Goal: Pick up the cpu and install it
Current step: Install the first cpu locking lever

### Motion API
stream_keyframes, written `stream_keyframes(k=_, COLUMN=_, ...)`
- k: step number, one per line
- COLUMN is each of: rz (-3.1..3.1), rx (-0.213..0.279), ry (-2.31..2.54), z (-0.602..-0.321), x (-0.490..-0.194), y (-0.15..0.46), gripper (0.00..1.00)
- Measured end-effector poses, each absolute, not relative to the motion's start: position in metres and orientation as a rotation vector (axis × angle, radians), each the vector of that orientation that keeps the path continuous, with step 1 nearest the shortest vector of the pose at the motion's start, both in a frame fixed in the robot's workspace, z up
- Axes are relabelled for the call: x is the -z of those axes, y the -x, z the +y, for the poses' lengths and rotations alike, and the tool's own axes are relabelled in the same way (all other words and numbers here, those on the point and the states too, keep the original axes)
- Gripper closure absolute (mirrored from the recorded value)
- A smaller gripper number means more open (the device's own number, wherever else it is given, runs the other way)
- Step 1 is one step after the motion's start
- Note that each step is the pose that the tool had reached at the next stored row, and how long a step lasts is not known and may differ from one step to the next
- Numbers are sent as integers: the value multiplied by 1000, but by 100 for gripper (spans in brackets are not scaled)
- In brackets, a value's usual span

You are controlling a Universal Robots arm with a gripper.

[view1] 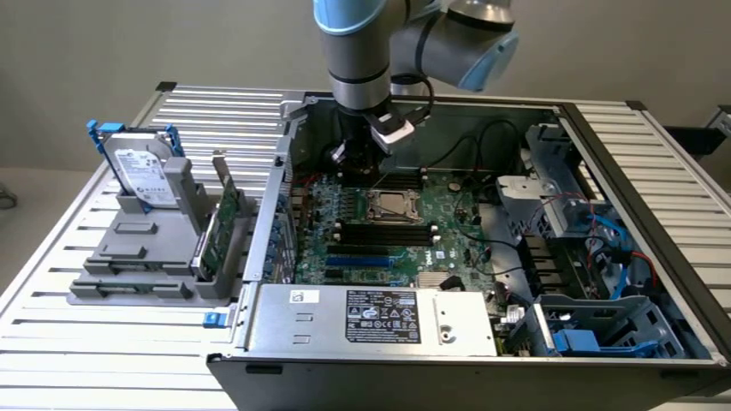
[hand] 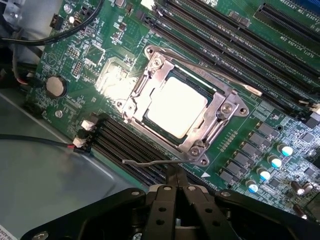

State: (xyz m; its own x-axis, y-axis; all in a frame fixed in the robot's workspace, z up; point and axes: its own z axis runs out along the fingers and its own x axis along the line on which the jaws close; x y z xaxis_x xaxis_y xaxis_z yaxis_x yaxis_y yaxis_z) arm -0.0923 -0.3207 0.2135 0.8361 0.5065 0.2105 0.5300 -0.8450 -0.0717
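One arm, exterior view: arm (view1: 359,51) drops straight down into the open computer case (view1: 639,257), wrist vertical.
Gripper, exterior view: gripper (view1: 356,167) hangs low over the motherboard (view1: 440,227), near the socket (view1: 389,206).
Side table, exterior view: hard drive (view1: 143,175) stands upright in a grey holder (view1: 137,257) at the exterior view's left, well apart from the case.
Cpu, wrist view: cpu (hand: 176,106) lies flat inside the socket's metal frame (hand: 227,107), silvery top up, nothing touching it.
Levers, wrist view: two thin wire levers (hand: 145,162) run beside the frame.
Jaws, wrist view: black fingers (hand: 165,200) are pressed together, empty, just beside the frame.
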Motion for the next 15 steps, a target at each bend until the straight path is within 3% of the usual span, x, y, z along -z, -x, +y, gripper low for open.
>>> stream_keyframes(k=15, rz=-840, rx=271, ry=2908, z=-321, x=-208, y=92, gripper=89)
